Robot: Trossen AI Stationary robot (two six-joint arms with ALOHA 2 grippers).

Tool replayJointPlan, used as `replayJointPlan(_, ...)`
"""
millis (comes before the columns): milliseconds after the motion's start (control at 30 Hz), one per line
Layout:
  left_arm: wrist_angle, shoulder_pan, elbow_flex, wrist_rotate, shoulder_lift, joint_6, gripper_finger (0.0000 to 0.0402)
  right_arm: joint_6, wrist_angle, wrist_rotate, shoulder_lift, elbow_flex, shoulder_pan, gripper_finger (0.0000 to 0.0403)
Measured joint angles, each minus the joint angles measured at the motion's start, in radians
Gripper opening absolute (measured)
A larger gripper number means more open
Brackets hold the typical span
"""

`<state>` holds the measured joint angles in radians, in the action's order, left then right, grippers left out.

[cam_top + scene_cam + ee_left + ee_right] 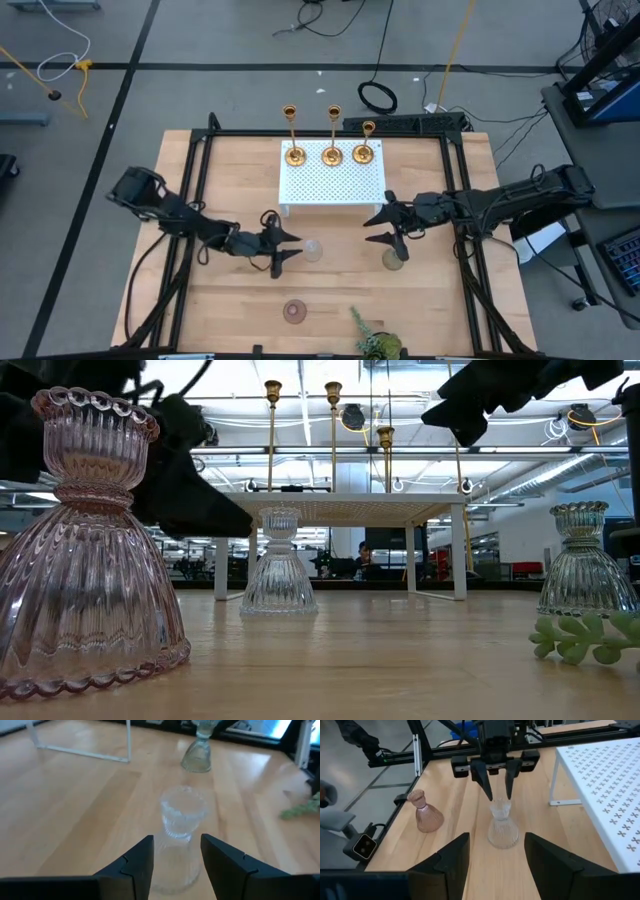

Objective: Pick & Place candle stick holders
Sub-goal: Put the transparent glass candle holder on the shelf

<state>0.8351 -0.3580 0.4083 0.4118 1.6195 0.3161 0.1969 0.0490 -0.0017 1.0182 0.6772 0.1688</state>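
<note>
Three gold candlesticks (332, 152) stand by their round bases on the white perforated stand (333, 180). A clear glass holder (313, 250) stands on the table by its wide base. My left gripper (295, 247) is open and its fingers are just short of this holder (181, 832) without touching it. A greenish glass holder (394, 260) stands just on the near side of my right gripper (372, 228), which is open, empty and above the table. A pink glass holder (294, 311) stands near the front edge.
A green leafy sprig (375, 345) lies at the table's near edge, right of the pink holder. The stand's legs (553, 775) are close beyond both grippers. Bare wood lies on the table's left and right parts.
</note>
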Motion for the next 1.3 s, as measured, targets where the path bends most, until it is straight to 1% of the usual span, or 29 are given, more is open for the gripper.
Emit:
replayJointPlan(167,-0.003,0.04,0.052,-0.094,0.053,-0.007,0.0199,0.0,0.001,0.0,0.0,-0.002,0.0,0.018)
replayJointPlan(367,-0.023,0.062,0.134,-0.105,0.12,-0.095,0.0249,0.0,0.002,0.0,0.0,-0.002,0.0,0.018)
replayJointPlan(500,-0.022,0.064,0.178,-0.124,0.154,-0.128,0.0265,0.0,0.006,0.0,0.0,-0.002,0.0,0.018)
replayJointPlan(567,-0.022,0.063,0.189,-0.124,0.165,-0.138,0.0262,0.0,0.009,0.0,0.0,-0.002,0.0,0.018)
replayJointPlan(667,-0.023,0.066,0.189,-0.119,0.169,-0.138,0.0245,0.0,0.008,0.0,0.0,-0.002,0.0,0.018)
replayJointPlan(967,-0.019,0.071,0.189,-0.114,0.169,-0.131,0.0159,0.001,0.014,0.0,0.0,-0.002,0.0,0.018)
replayJointPlan(1033,-0.006,0.072,0.189,-0.114,0.169,-0.128,0.0145,0.001,0.014,0.0,0.0,-0.002,0.0,0.0179)
replayJointPlan(1167,0.052,0.072,0.188,-0.114,0.169,-0.123,0.0142,0.001,0.016,0.0,0.0,-0.002,0.0,0.0177)
replayJointPlan(1300,0.126,0.072,0.19,-0.104,0.159,-0.142,0.0161,0.001,0.03,0.0,0.0,-0.002,0.0,0.0176)
